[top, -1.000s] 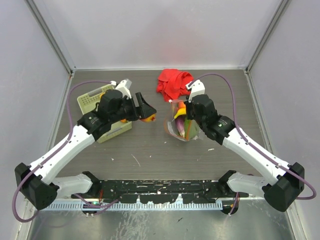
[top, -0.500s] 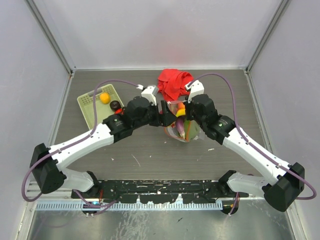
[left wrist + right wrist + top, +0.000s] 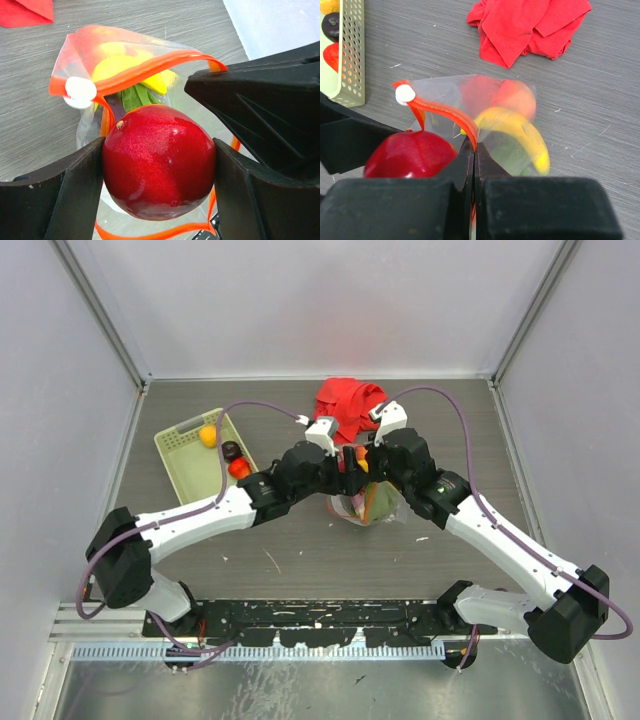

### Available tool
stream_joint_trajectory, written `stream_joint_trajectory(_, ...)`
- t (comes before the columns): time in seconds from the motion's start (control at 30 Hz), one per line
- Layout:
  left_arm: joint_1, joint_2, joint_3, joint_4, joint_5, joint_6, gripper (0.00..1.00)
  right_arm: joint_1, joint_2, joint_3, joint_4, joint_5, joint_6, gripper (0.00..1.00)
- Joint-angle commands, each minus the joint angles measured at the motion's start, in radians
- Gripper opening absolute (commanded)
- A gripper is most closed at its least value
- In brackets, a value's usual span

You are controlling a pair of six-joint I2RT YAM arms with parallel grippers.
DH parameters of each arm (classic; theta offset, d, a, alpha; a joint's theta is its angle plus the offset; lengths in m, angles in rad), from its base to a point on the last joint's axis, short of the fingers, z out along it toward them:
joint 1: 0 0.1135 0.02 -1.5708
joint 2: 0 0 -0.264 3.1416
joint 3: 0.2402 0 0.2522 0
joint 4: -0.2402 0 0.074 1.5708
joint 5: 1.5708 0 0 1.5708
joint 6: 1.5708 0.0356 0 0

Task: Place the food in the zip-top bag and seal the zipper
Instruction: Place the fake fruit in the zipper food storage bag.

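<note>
**Two grippers meet at the bag's mouth**

Your left gripper (image 3: 159,162) is clenched on a round red fruit (image 3: 160,145), squeezing it from both sides and holding it right at the open mouth of the zip-top bag (image 3: 95,55). Your right gripper (image 3: 474,152) is pinched tight on the zipper (image 3: 445,114), holding that edge of the mouth up. The white slider (image 3: 405,93) sits at one end of the strip.

Inside the bag you can see the yellow banana (image 3: 520,135), green pods (image 3: 132,97) and red-orange pieces (image 3: 512,97). The bag stands just beside the red cloth (image 3: 530,25).

To your left, the pale green basket (image 3: 185,450) holds an orange piece (image 3: 208,436), a dark piece (image 3: 231,450) and a red piece (image 3: 240,468).
</note>
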Motion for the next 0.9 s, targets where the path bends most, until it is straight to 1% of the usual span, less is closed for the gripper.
stream_joint_trajectory(0.0, -0.017, 0.038, 0.042, 0.101, -0.070, 0.020, 0.50, -0.002, -0.017, 0.029, 0.097, -0.035, 0.025, 0.00)
stream_joint_trajectory(0.13, -0.020, 0.068, 0.037, 0.113, -0.088, 0.005, 0.51, -0.002, -0.017, 0.028, 0.102, -0.045, 0.030, 0.00)
stream_joint_trajectory(0.23, -0.026, 0.092, 0.042, 0.114, -0.103, -0.001, 0.58, -0.002, -0.018, 0.022, 0.112, -0.046, 0.033, 0.01)
stream_joint_trajectory(0.37, -0.035, 0.117, 0.055, 0.111, -0.092, -0.012, 0.63, -0.001, -0.013, 0.020, 0.117, -0.045, 0.035, 0.01)
stream_joint_trajectory(0.47, -0.041, 0.121, 0.055, 0.110, -0.089, -0.013, 0.72, -0.002, -0.013, 0.017, 0.119, -0.046, 0.035, 0.01)
stream_joint_trajectory(0.73, -0.044, 0.085, 0.038, 0.093, -0.101, -0.023, 0.86, -0.002, -0.018, 0.008, 0.122, -0.046, 0.035, 0.01)
stream_joint_trajectory(0.8, -0.042, 0.074, 0.033, 0.086, -0.108, -0.023, 0.87, -0.002, -0.018, 0.005, 0.122, -0.046, 0.036, 0.01)
stream_joint_trajectory(0.87, -0.043, 0.066, 0.030, 0.076, -0.113, -0.022, 0.91, -0.002, -0.018, 0.006, 0.123, -0.046, 0.036, 0.01)
